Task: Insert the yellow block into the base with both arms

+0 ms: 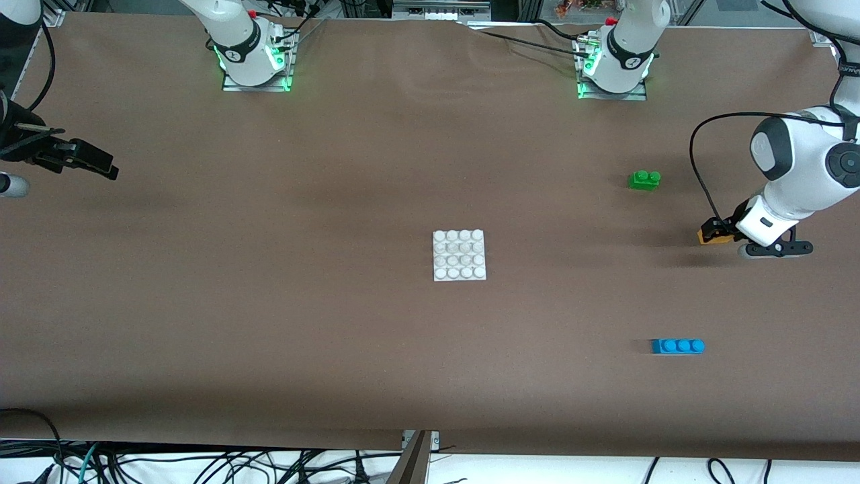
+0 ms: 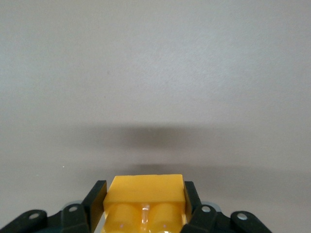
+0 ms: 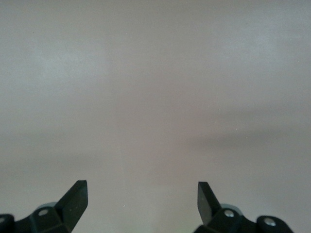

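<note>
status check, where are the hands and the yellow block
Left hand shut on yellow block, toward left arm's end. Right hand open, waiting at right arm's end. Base mid-table, studs bare, nothing in the way.

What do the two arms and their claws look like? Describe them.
Both arms are white with black joints and stand on bases lit green. A black cable loops along the left arm. The left claw and right claw are black, with black fingers fixed by silver screws.
</note>
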`<action>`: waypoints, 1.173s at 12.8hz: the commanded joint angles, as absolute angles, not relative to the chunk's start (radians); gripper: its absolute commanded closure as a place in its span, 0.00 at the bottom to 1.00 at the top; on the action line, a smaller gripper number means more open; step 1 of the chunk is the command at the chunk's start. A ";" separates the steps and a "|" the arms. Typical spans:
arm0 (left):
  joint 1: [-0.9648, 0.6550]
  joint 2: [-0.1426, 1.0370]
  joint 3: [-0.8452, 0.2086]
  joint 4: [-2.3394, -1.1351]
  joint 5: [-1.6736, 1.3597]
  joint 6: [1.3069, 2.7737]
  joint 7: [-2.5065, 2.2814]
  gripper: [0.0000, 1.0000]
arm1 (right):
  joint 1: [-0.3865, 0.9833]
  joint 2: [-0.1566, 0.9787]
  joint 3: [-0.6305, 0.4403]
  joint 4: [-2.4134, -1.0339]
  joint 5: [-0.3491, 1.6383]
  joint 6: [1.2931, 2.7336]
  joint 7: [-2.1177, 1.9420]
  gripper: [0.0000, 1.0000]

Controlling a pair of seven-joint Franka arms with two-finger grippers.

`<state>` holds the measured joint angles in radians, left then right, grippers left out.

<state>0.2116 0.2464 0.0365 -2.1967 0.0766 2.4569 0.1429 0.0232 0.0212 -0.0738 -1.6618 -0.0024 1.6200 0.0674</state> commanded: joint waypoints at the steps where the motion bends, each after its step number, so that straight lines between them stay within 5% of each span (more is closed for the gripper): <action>1: 0.207 0.213 0.014 -2.180 0.060 2.419 0.149 1.00 | 0.025 0.018 -0.075 -1.658 -0.003 1.609 0.074 0.00; 15: 0.095 0.202 -0.156 -2.022 0.006 2.235 -0.092 1.00 | 0.025 0.020 -0.075 -1.658 -0.003 1.608 0.074 0.00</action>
